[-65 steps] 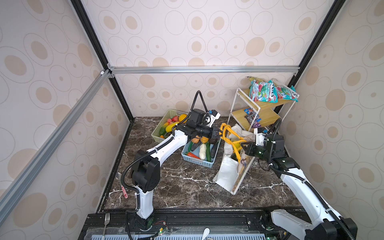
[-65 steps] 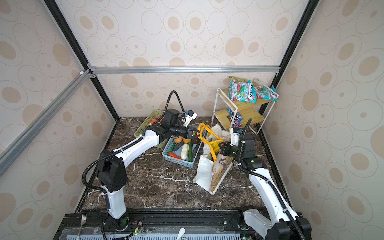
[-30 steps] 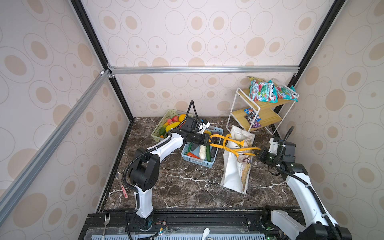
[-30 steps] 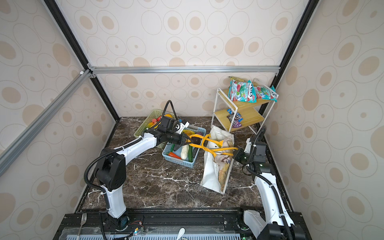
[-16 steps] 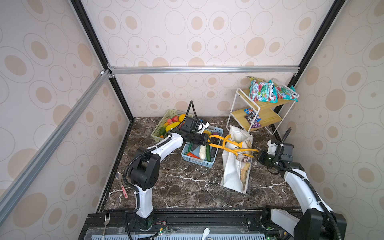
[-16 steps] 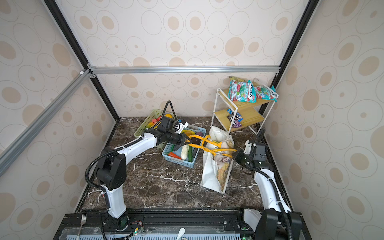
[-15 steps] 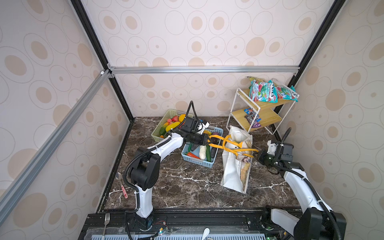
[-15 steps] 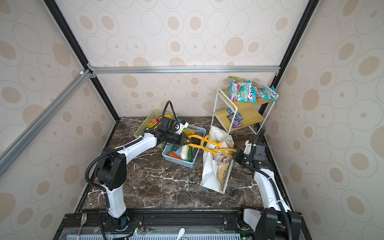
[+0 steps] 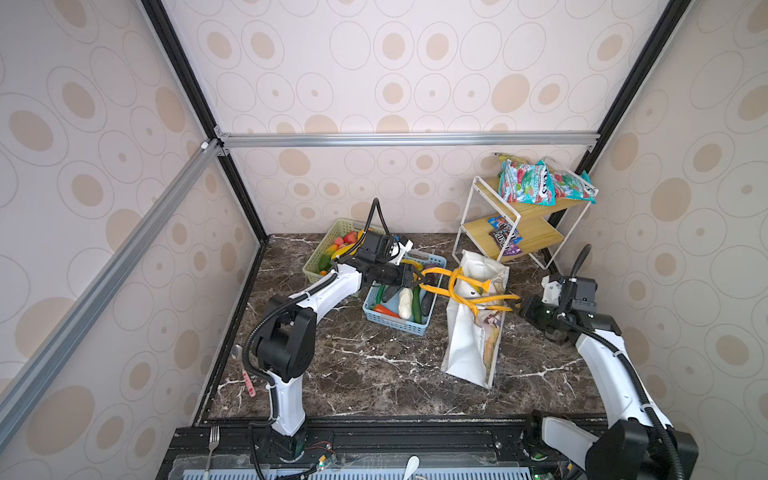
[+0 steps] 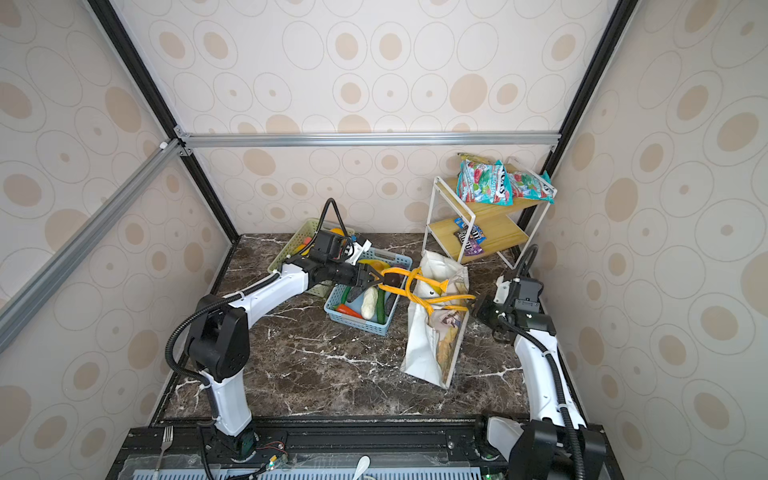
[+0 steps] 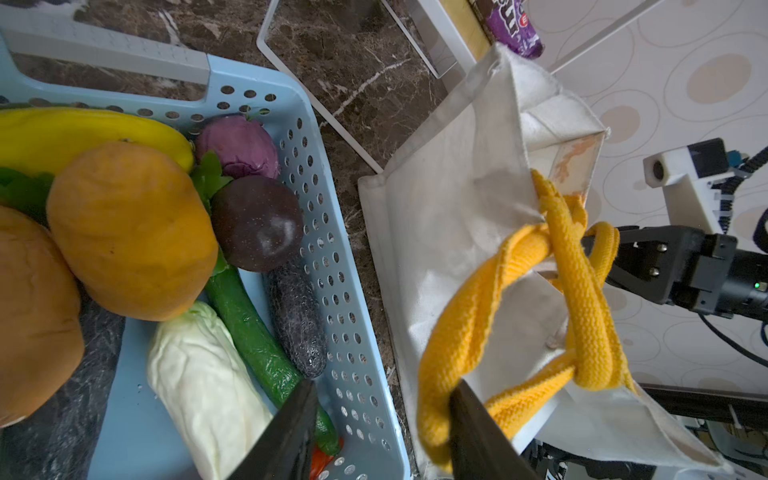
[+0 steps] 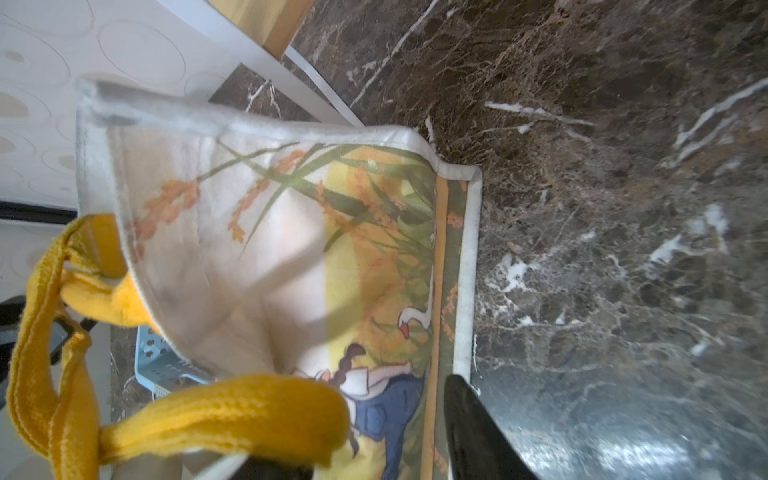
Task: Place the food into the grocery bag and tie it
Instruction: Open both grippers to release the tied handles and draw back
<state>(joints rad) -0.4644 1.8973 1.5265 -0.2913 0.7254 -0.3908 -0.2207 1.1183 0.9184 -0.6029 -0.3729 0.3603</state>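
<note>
**Both top views.** Your tall white fabric grocery bag (image 9: 469, 349), with a picture printed on one side, stands leaning on the dark marble tabletop (image 9: 374, 374). It is just beside the light blue perforated plastic basket (image 9: 395, 324) and in front of the white wire rack with wooden shelves (image 9: 536, 237). Its two yellow-orange woven handles (image 11: 469, 320) are wound round each other above the mouth. They stretch sideways between your left gripper (image 9: 419, 277) and your right gripper (image 9: 518, 306).

**Left wrist view.** The left jaws stand apart. One handle loop lies in the gap against a single finger, and nothing is pinched.

**Right wrist view.** The right jaws are likewise spread. The other handle loop lies across one finger, unclamped.

**The food.** The food (image 11: 129, 232) is plastic toy produce: an orange round piece, a purple cabbage, a dark plum, a green and a dark cucumber, and a pale leafy piece. It lies in the blue basket. More fills the pale green plastic basket (image 9: 326, 249) beside it, toward the back wall. You cannot tell whether any lies inside the bag.

**Rack.** Teal-and-red snack packets (image 9: 525, 189) rest on the top shelf.
</note>
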